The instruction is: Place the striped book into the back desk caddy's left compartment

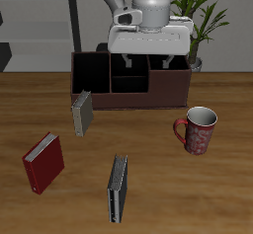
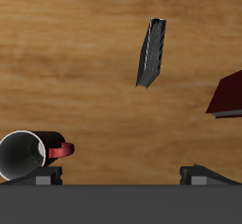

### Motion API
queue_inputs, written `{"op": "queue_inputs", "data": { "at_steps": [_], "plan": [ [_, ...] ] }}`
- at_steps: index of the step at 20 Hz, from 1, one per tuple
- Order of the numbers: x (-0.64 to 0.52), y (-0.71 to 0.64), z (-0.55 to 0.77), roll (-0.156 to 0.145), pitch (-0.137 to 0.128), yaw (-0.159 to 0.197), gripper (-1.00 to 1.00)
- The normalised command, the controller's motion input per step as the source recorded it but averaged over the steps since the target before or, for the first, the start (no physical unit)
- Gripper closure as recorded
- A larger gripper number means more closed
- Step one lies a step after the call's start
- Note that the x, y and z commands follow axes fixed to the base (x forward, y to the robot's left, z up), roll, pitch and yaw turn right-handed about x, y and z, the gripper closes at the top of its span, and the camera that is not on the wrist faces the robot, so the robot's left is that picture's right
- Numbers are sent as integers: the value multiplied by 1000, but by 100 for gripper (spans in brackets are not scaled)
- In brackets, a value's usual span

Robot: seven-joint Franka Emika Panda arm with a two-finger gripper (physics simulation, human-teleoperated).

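Observation:
The striped book [image 1: 118, 189] stands upright near the table's front edge, dark with pale lengthwise stripes; in the wrist view the striped book [image 2: 152, 53] is seen from above. The back desk caddy [image 1: 168, 90] is a wide dark brown box at the table's back. Its left compartment [image 1: 91, 72] is the low-fronted end section with a black inside. My gripper [image 1: 147, 64] hangs above the caddy's middle cells, far from the book. It is open, with nothing between its fingers [image 2: 47, 175].
A grey-beige book [image 1: 82, 113] leans by the caddy's low-fronted end. A red book [image 1: 43, 163] lies near the front, beside the striped book. A red patterned mug [image 1: 199, 129] stands before the caddy's other end. A potted plant [image 1: 203, 21] is behind the caddy.

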Motion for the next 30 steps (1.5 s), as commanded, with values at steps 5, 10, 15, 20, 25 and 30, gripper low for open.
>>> {"op": "queue_inputs", "data": {
  "at_steps": [5, 10, 15, 20, 25, 30],
  "plan": [
    [326, 16, 19, -10, -31, 29, -100],
    [501, -176, -71, -12, -8, 4, -100],
    [248, -65, -68, 39, -5, 34, -100],
    [173, -105, -116, 38, -10, 45, -100],
    [206, -354, -97, 13, -22, -5, -100],
    [168, -300, -80, 17, 1, 4, -100]
  ]
}}
